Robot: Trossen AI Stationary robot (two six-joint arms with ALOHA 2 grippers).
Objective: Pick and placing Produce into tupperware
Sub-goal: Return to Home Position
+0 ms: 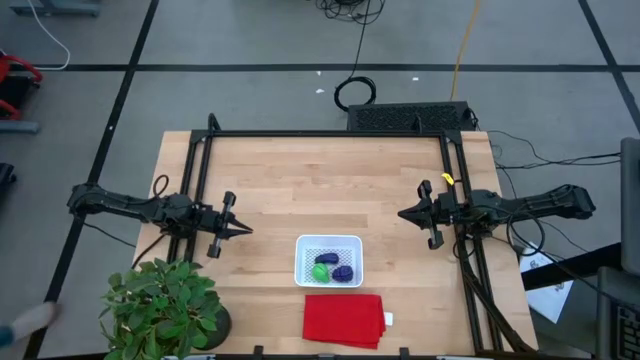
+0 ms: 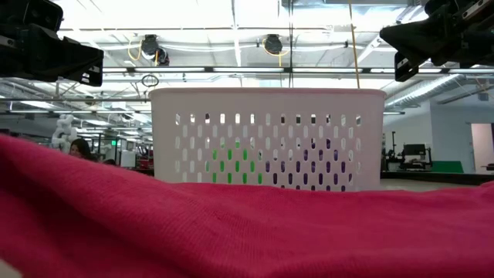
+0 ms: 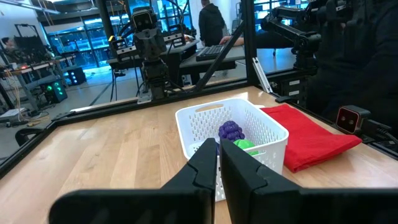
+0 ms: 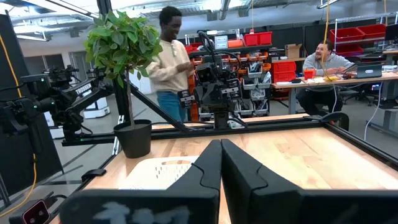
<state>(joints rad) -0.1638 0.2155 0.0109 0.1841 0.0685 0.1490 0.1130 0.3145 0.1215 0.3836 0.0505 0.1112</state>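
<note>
Produce (image 1: 320, 271) lies in tupperware (image 1: 329, 238), mid front edge of desk (image 1: 300, 180), just behind red cloth (image 1: 343, 318). Left gripper (image 1: 243, 230), right gripper (image 1: 404, 214) clenched empty, near side edges. Risk, judged: left arm swinging low could snag potted plant (image 1: 160, 300), front-left corner.

The white container (image 1: 299, 262) is sitting upright on the wooden surface (image 1: 300, 180), near the middle of its front edge. It is squarish with rounded corners and perforated walls. Inside, a bright green piece (image 1: 320, 271) and a dark purple, knobbly piece (image 1: 343, 272) are lying side by side on the bottom. Whether they are touching cannot be confirmed.
</note>
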